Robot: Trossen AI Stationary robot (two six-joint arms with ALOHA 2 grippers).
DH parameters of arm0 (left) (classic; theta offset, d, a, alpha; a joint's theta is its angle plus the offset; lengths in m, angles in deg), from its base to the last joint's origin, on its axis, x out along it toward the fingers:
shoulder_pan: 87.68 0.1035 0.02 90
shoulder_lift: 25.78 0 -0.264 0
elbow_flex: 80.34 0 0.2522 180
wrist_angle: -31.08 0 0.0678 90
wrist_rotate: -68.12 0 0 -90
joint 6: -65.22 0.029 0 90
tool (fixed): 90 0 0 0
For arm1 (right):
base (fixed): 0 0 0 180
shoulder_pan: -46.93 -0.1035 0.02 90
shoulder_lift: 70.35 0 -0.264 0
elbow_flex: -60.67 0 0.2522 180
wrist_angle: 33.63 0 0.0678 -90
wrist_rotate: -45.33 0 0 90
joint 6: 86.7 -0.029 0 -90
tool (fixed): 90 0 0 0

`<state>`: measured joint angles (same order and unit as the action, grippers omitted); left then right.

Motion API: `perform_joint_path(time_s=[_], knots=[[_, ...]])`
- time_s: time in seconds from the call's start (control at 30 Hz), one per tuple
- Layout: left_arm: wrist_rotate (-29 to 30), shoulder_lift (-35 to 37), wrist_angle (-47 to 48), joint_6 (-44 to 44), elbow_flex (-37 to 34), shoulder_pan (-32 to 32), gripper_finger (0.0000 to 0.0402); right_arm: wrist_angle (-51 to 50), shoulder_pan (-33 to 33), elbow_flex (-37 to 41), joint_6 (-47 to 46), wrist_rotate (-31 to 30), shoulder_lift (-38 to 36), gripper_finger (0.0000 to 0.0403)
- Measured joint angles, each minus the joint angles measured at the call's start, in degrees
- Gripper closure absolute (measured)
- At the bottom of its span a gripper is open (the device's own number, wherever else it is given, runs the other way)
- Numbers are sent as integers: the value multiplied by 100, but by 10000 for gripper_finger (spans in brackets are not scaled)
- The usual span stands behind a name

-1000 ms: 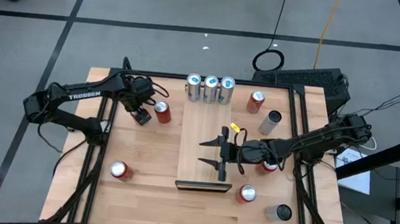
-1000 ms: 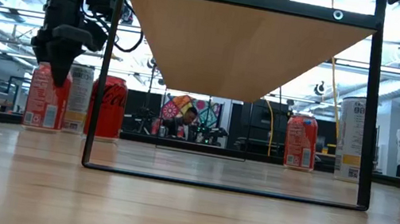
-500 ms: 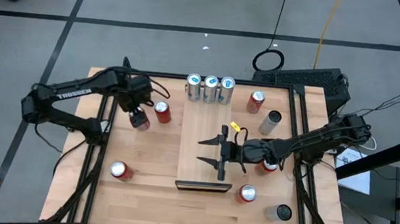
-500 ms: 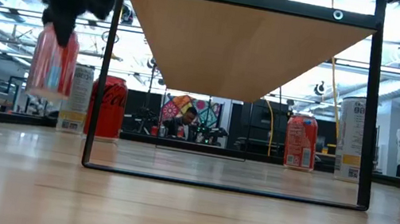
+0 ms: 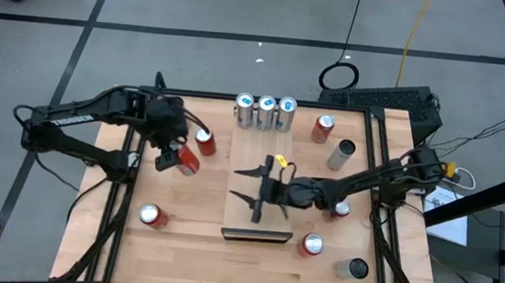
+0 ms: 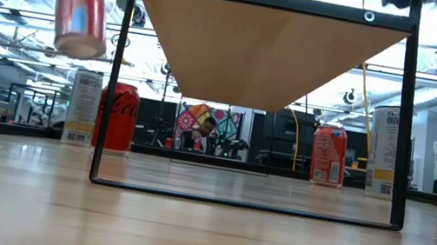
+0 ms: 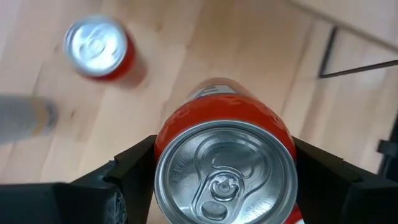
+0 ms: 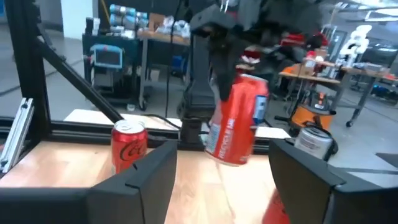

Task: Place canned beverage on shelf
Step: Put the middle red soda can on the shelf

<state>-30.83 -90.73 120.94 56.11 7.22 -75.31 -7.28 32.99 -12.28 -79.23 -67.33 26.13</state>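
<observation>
Above table, left tool [image 5: 176, 159] clamps red can [image 5: 187, 160]; right tool [image 5: 256, 189] open.

Long pale wood shelf panel [image 5: 254, 174] runs near-to-far along the middle of the larger wooden tabletop [image 5: 179, 245]. Three silver cans [image 5: 265, 111] stand in a row on its far end. Right gripper [image 5: 250, 185] is over the shelf's middle, jaws apart. Left gripper [image 5: 174, 156] is left of the shelf, clamped on a tilted red can [image 5: 187, 160] lifted clear of the tabletop. A second red can [image 5: 204, 138] stands just beyond it. Another red can [image 5: 149, 214] stands near-left.
</observation>
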Motion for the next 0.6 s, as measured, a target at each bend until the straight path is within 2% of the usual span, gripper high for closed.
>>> perform_joint_path(time_s=[0.17,0.33,0.43,0.6], knots=[[-111,-2,-336,92,298,-340,114,-1219,88,-1159,-72,-45,538,142],[-116,-4,-800,384,409,-662,114,-2135,81,-2135,11,-753,1130,115],[-116,-4,-956,498,409,-788,114,-2302,73,-2446,49,-1040,1348,101],[54,-5,-1253,556,409,-963,114,-2280,81,-2600,-113,-1065,1492,84]])
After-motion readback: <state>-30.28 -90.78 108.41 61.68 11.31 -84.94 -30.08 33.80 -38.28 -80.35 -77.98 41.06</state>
